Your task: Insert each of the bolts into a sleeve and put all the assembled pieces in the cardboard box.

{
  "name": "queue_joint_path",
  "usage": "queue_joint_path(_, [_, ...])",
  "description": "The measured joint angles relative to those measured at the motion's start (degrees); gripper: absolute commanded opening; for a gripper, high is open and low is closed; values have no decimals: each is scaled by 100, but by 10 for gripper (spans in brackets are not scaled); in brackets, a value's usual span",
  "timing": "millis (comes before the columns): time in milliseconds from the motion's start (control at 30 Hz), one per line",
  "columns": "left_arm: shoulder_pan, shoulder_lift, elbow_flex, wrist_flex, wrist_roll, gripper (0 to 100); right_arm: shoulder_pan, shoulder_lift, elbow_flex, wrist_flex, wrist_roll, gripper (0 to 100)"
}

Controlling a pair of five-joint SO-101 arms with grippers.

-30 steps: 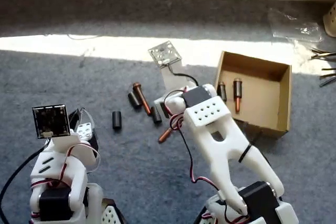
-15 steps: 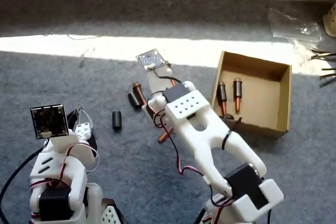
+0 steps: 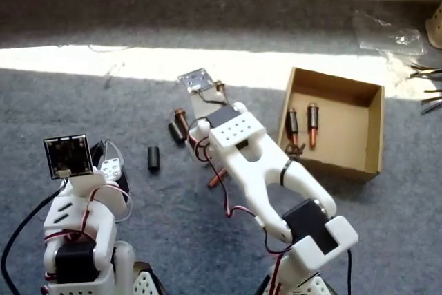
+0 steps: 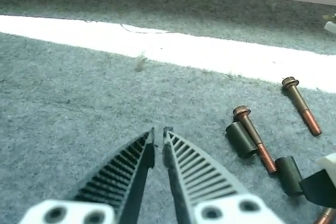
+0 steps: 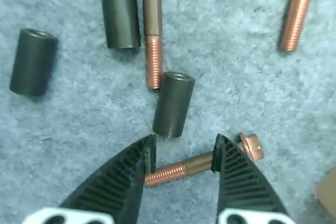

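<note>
The right claw [image 5: 184,148] stands moderately open, low over the grey carpet [image 5: 79,119]. Its 2 black ribbed fingers [image 5: 128,174] straddle a copper-coloured flanged bolt [image 5: 194,164] lying crosswise between them, threaded end by 1 finger, hex head showing past the other. Just beyond the tips lies a dark cylindrical metal sleeve [image 5: 173,104]. Farther out, a second dark sleeve [image 5: 119,18] lies alongside a second copper bolt [image 5: 151,30], with a third sleeve [image 5: 32,62] apart from them and a third bolt [image 5: 296,14] off to the other side. The open brown cardboard box [image 3: 338,91] sits near this arm, holding 2 sleeved bolts [image 3: 312,124]. The left claw [image 4: 159,135] hovers over bare carpet, closed to a thin slit and holding nothing.
</note>
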Motion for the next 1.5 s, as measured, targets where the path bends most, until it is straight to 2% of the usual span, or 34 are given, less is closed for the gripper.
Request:
queue_joint_path(500, [0, 0, 88, -26, 0, 49, 0, 343, -79, -738, -554, 162])
queue_joint_path(667, [0, 0, 290, -308, 0, 49, -149, 721, -422, -738, -589, 157])
queue_joint_path(833, [0, 0, 290, -325, 0, 49, -158, 1090, -782, -730, -589, 86])
queue_joint_path(1500, [0, 0, 290, -325, 0, 49, -149, 1415, -1222, 0, -589, 85])
